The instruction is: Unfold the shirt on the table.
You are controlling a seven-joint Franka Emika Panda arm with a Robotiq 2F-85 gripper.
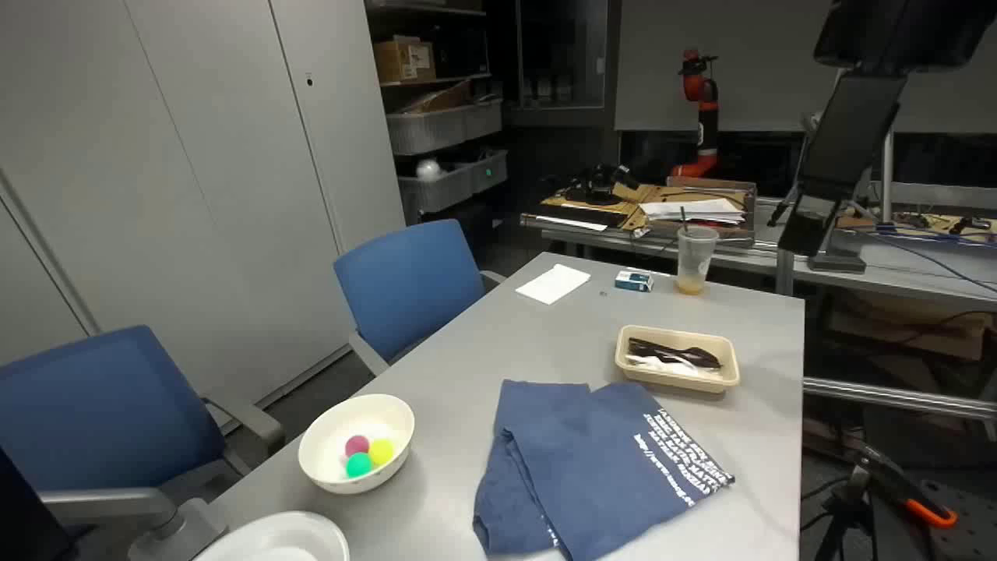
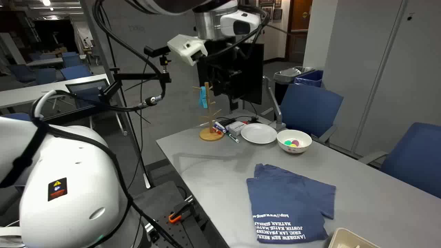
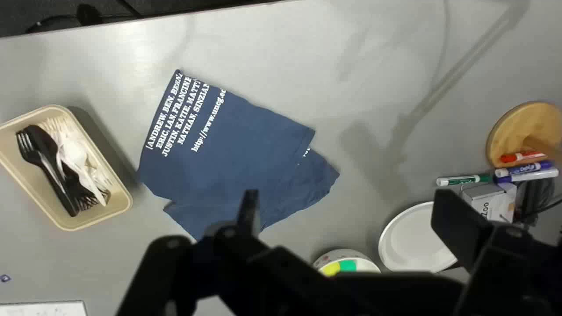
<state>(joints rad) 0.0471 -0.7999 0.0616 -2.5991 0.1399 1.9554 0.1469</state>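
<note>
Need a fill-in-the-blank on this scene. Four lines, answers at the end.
The folded shirt on the table is lettered in the colour ____.
In both exterior views, the bowl holds ____ balls.
In the wrist view, the cutlery in the tray is white and ____.
In that view, the gripper is not shut but ____.

Missing words: white; three; black; open.

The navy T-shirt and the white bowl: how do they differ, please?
The navy T-shirt carries white lettering; the white bowl holds coloured balls. The T-shirt lies folded; the bowl stands upright. The T-shirt is larger than the bowl. Both rest on the grey table.
</note>
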